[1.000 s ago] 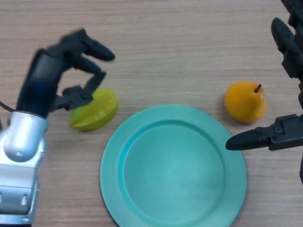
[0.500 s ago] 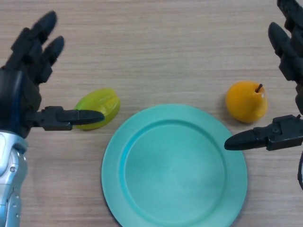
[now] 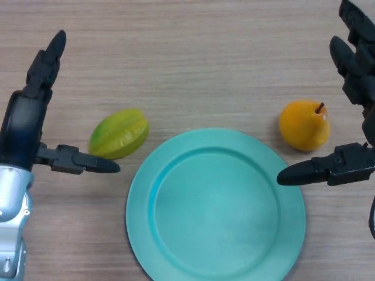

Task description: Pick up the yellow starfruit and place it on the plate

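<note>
The yellow-green starfruit lies on the wooden table just left of the teal plate. Nothing lies on the plate. My left hand is at the left edge, open, with straight fingers pointing away and the thumb stretched out just below the starfruit, apart from it. My right hand is open at the right edge, its thumb pointing toward the plate's right rim.
An orange-yellow pear with a dark stem stands right of the plate, between the right hand's fingers and thumb but untouched. The wooden table stretches bare behind the plate.
The left hand was curled near the starfruit a second ago; it has straightened its fingers and drawn back left. The starfruit stayed on the table. The right hand barely moved.
</note>
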Robot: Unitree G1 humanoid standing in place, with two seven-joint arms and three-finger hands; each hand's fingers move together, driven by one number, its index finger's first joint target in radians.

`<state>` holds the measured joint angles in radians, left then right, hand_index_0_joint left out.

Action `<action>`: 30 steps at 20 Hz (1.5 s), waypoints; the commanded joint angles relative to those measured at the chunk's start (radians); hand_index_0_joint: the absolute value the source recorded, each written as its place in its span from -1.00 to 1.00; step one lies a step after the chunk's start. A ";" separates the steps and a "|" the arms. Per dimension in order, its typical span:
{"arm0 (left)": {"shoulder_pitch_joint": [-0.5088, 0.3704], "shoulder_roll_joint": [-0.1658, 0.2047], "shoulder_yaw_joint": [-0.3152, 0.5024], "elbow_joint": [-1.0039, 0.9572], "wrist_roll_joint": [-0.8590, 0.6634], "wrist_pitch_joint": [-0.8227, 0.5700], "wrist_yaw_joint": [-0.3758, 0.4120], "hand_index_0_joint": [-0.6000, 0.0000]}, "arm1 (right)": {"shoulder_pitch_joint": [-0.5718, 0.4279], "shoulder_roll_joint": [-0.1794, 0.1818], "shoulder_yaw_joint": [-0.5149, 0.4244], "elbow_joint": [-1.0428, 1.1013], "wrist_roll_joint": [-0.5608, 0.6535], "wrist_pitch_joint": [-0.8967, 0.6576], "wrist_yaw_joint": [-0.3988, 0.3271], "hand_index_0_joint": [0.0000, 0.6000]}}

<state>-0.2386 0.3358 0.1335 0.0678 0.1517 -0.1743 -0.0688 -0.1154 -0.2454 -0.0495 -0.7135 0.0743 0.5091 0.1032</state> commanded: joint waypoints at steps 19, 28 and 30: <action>-0.248 0.000 -0.073 0.406 0.128 -0.317 0.165 -0.33 | -0.048 -0.013 -0.015 -0.087 -0.011 -0.097 -0.020 -1.00; -0.225 0.012 -0.086 0.472 0.310 -0.361 0.232 -1.00 | -0.045 -0.004 -0.004 -0.077 -0.022 -0.105 -0.018 -1.00; -0.204 0.008 -0.076 0.426 0.261 -0.340 0.190 -1.00 | -0.046 -0.003 -0.005 -0.090 -0.012 -0.082 -0.019 -1.00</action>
<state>-0.3981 0.3095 -0.0052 0.5301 0.4616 -0.4269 0.0893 -0.1288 -0.2383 -0.0226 -0.7480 0.0754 0.5162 0.1021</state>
